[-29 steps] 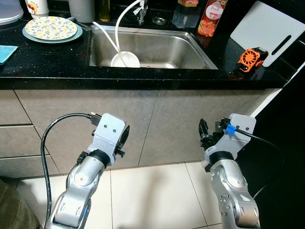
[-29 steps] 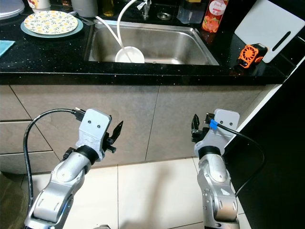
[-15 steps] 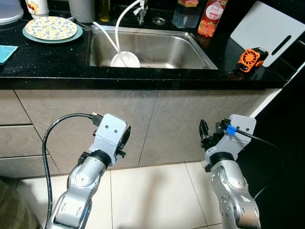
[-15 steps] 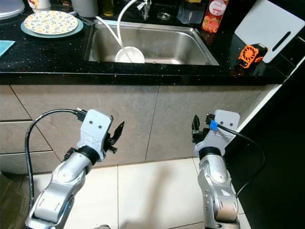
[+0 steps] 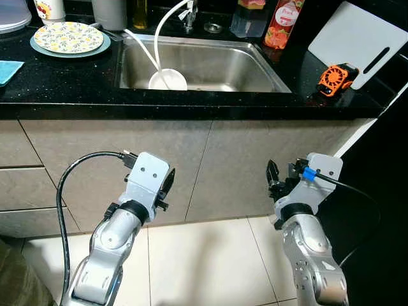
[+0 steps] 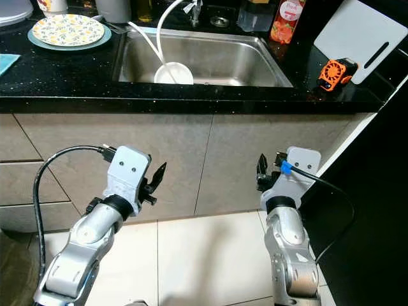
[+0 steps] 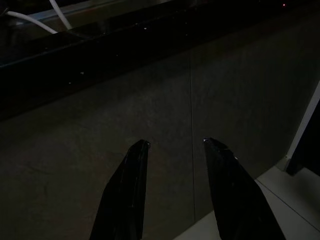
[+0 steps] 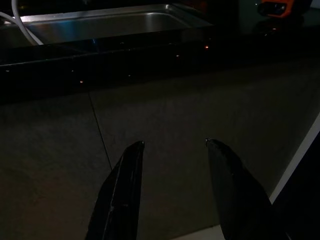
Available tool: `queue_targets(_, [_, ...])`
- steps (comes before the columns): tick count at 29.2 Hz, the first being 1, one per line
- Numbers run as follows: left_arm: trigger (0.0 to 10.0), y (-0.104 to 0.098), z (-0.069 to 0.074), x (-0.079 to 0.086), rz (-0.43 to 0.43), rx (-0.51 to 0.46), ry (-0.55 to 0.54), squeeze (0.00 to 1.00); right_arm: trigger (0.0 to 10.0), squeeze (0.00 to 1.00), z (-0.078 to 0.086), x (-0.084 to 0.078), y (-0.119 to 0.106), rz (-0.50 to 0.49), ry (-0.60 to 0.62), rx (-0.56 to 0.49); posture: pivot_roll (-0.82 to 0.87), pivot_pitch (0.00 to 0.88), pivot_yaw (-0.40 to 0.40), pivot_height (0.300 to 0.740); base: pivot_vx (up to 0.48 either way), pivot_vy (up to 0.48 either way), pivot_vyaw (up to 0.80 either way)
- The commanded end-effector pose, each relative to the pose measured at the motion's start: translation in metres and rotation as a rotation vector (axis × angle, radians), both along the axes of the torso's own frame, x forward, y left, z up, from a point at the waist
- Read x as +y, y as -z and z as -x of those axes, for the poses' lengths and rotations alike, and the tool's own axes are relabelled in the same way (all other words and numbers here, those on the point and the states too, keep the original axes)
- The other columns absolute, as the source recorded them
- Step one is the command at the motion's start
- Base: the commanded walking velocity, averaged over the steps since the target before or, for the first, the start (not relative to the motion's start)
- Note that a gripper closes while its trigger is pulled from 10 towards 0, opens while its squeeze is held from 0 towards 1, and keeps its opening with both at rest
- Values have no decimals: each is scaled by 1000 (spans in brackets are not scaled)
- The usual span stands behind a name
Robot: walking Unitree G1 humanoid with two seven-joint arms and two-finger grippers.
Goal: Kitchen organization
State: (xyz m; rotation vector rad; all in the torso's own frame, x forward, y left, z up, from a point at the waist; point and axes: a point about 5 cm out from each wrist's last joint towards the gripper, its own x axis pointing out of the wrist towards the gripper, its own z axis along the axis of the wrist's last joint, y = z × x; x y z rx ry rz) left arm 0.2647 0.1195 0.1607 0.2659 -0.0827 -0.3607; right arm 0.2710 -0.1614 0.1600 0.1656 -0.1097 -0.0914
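Note:
A black stone counter (image 5: 64, 86) holds a steel sink (image 5: 255, 64) with a white bowl (image 5: 167, 80) in it. A white hose (image 5: 160, 25) curves down into the bowl. A flowered plate (image 5: 68, 37) lies on the counter to the left. Both arms hang low before the grey cabinet fronts (image 5: 210, 159), well below the counter edge. My left gripper (image 5: 167, 186) is open with nothing between its fingers (image 7: 131, 165). My right gripper (image 5: 273, 175) is also open and empty, its fingers (image 8: 125, 170) pointing at the cabinet front.
A red drink bottle (image 5: 282, 25) stands behind the sink. A white cutting board (image 5: 357, 38) and a small orange-and-black gadget (image 5: 336, 80) sit on the counter's right end. A blue cloth (image 5: 7, 69) lies at the far left. Pale floor tiles (image 5: 204, 268) lie below.

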Motion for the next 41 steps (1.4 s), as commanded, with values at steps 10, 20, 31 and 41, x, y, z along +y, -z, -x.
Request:
queue_targets(10, [10000,3,2,-4,3,17,17,0,10000,0,2,-5,-2,10,18,-2,199,95,-116,740,0,0,0])
queue_targets(20, [10000,2,2,-6,2,13,21,0,10000,0,1,-5,-3,12,20,-5,197,97,-118,740,0,0,0])
queue_targets(31, [10000,1,2,-7,5,12,22,0,10000,0,1,-6,-3,13,20,-4,202,98,-119,740,0,0,0])
queue_targets(41, [10000,1,2,-6,2,11,22,0,10000,0,1,-5,-4,12,20,-7,200,98,-116,740,0,0,0])
